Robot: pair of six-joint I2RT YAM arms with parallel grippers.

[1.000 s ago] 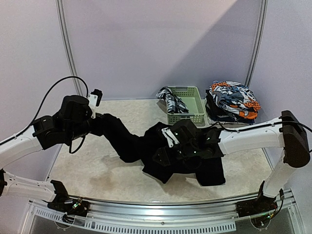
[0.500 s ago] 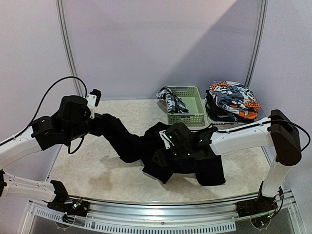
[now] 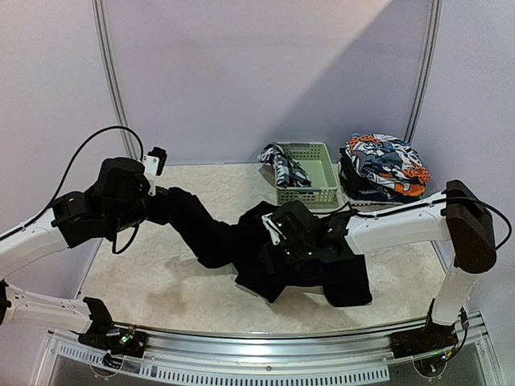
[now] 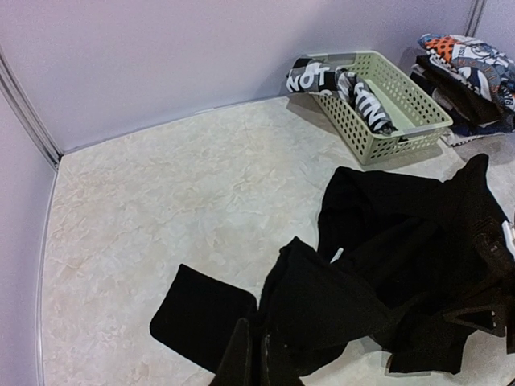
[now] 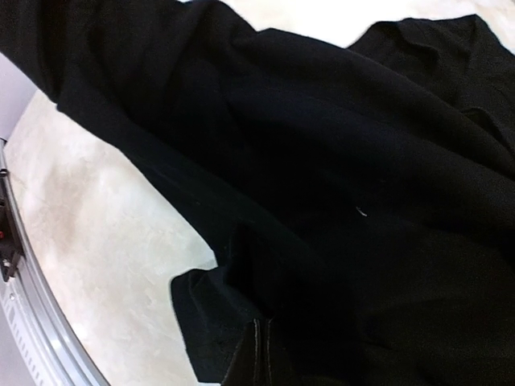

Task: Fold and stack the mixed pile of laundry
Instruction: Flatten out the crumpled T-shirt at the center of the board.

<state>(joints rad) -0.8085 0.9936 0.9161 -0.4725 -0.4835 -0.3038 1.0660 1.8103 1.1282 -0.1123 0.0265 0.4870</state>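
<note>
**2 pinches on the black cloth (image 3: 217, 235)**

The black cloth lies crumpled mid-table. The left gripper (image 4: 253, 358) pinches 1 end. The right gripper (image 5: 259, 354), fingers pressed together, seems to nip a middle fold, though dark fabric obscures it. Pull both grips apart slowly and low to spread it flat.

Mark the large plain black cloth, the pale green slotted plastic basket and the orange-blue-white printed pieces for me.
large plain black cloth (image 3: 211, 235): top external view, on its raised band left of centre.
pale green slotted plastic basket (image 3: 310, 195): top external view, its near wall.
orange-blue-white printed pieces (image 3: 385, 165): top external view, top of the stack.
</note>
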